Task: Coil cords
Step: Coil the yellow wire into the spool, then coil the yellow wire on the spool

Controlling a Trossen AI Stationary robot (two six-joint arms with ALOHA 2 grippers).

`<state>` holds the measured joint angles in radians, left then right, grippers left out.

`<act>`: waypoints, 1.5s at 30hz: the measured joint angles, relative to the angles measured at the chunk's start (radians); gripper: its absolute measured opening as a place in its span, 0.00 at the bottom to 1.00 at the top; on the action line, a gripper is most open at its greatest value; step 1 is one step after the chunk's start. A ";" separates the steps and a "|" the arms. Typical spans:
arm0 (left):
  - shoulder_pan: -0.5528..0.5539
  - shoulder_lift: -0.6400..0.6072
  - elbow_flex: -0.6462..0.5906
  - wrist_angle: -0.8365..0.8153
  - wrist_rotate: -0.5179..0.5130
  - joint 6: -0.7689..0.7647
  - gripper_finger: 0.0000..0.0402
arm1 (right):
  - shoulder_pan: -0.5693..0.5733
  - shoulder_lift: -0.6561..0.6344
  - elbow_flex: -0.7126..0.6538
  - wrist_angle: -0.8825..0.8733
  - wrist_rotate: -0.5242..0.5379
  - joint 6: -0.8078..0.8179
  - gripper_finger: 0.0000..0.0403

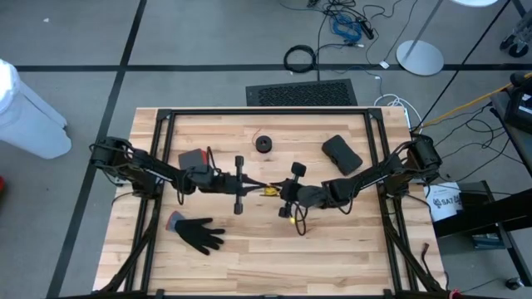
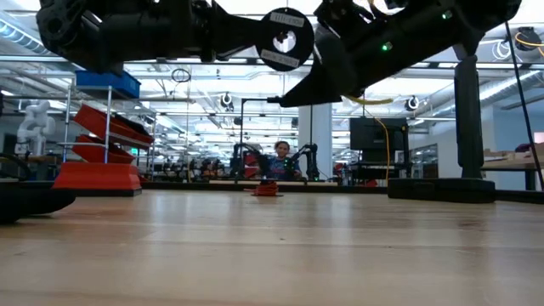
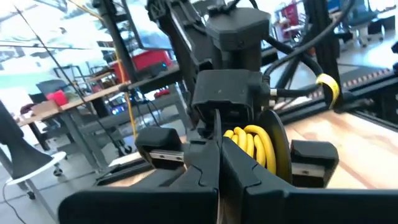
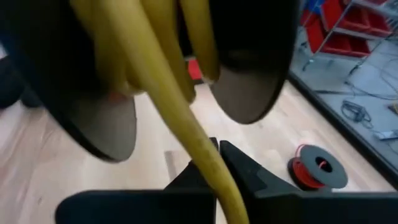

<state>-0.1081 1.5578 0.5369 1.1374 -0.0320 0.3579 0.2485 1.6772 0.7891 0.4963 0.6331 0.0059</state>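
Note:
The yellow-orange cord point(image 3: 252, 142) is wound on a small black two-disc spool point(image 2: 285, 38), which is held in the air over the table's middle point(image 1: 270, 190). My left gripper point(image 3: 217, 163) comes from the left and is shut at the spool. My right gripper point(image 4: 216, 163) comes from the right and is shut on the cord's free run. The right arm's own thin black cable hangs in a loop just near of the right gripper. My left gripper pinches the rim of one spool disc point(image 3: 217, 127) between its two shut fingers, coming about level from the table's left. The spool is lifted clear of the table, with its discs upright. My right gripper pinches the single yellow strand point(image 4: 208, 158) that leaves the spool, between its fingertips. It comes from the table's right, slanting slightly down. The strand runs across the fingers and up to the coil point(image 4: 155, 43), fairly straight.
A black glove point(image 1: 199, 233) lies near the front left. A red-and-black spool point(image 1: 264, 144) and a black pouch point(image 1: 341, 153) lie toward the far edge. A black frame point(image 1: 266, 111) borders the tabletop. The wood near the front right is bare.

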 joint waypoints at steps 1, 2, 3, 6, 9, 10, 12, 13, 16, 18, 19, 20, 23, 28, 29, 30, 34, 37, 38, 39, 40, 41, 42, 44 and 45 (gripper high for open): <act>0.004 0.000 0.000 0.010 -0.003 -0.010 0.00 | 0.000 0.000 -0.001 0.011 0.003 -0.003 0.01; 0.009 0.000 0.000 0.021 -0.004 -0.015 0.00 | 0.000 0.000 -0.001 0.030 0.003 -0.004 0.01; 0.014 0.000 0.001 0.031 -0.007 -0.026 0.00 | -0.001 0.001 -0.001 0.048 0.003 -0.010 0.01; 0.034 0.000 0.002 0.056 -0.025 -0.066 0.00 | -0.001 0.008 -0.001 0.108 0.001 -0.032 0.01; 0.048 0.000 0.002 0.100 -0.029 -0.090 0.00 | -0.011 0.009 0.000 0.154 0.003 -0.034 0.01; 0.054 0.000 0.002 0.112 -0.030 -0.091 0.00 | -0.014 0.010 0.000 0.166 0.003 -0.034 0.01; 0.062 0.000 0.004 0.119 -0.053 -0.092 0.00 | -0.025 0.012 0.000 0.190 -0.002 -0.027 0.01; 0.065 0.000 0.008 0.120 -0.071 -0.092 0.00 | -0.031 0.013 0.000 0.203 -0.002 -0.016 0.01; 0.077 0.000 0.015 0.116 -0.092 -0.111 0.00 | -0.056 0.015 0.000 0.212 -0.004 0.034 0.01; 0.083 0.000 0.019 0.116 -0.092 -0.118 0.00 | -0.071 0.015 0.000 0.206 -0.003 0.063 0.01; 0.083 0.000 0.020 0.118 -0.098 -0.118 0.00 | -0.077 0.015 0.000 0.205 -0.003 0.066 0.01; 0.084 0.000 0.021 0.118 -0.105 -0.118 0.00 | -0.080 0.016 0.000 0.205 -0.003 0.067 0.01; 0.094 0.000 0.021 0.119 -0.107 -0.141 0.00 | -0.085 0.016 0.000 0.205 -0.003 0.069 0.01; 0.127 0.000 0.021 0.119 -0.121 -0.202 0.00 | -0.110 0.016 0.000 0.157 -0.002 0.131 0.01; 0.134 0.000 0.021 0.118 -0.123 -0.211 0.00 | -0.118 0.016 0.000 0.128 -0.002 0.155 0.01; 0.142 0.000 0.021 0.115 -0.124 -0.221 0.00 | -0.126 0.017 0.000 0.102 -0.002 0.181 0.01; 0.166 0.000 0.021 0.048 -0.141 -0.269 0.00 | -0.144 0.017 0.000 -0.016 -0.002 0.310 0.01; 0.186 0.000 0.021 -0.024 -0.156 -0.308 0.00 | -0.147 0.017 0.000 -0.093 -0.013 0.404 0.01; 0.192 0.000 0.021 -0.045 -0.162 -0.320 0.00 | -0.148 0.017 0.000 -0.118 -0.025 0.430 0.01; 0.198 0.000 0.021 -0.067 -0.165 -0.326 0.00 | -0.148 0.017 0.000 -0.140 -0.049 0.454 0.01; 0.201 0.000 0.021 -0.082 -0.168 -0.327 0.00 | -0.147 0.017 0.000 -0.161 -0.068 0.475 0.01; 0.203 0.000 0.021 -0.091 -0.172 -0.326 0.00 | -0.147 0.017 0.000 -0.181 -0.086 0.497 0.01; 0.205 0.000 0.021 -0.092 -0.172 -0.326 0.00 | -0.144 0.017 0.000 -0.206 -0.103 0.522 0.01; 0.206 0.000 0.020 -0.084 -0.169 -0.326 0.00 | -0.136 0.017 0.000 -0.270 -0.121 0.576 0.01; 0.206 0.000 0.020 -0.075 -0.165 -0.326 0.00 | -0.131 0.017 0.000 -0.304 -0.129 0.603 0.01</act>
<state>0.0982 1.5578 0.5571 1.0625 -0.1969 0.0319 0.1180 1.6943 0.7891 0.1924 0.5039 0.6089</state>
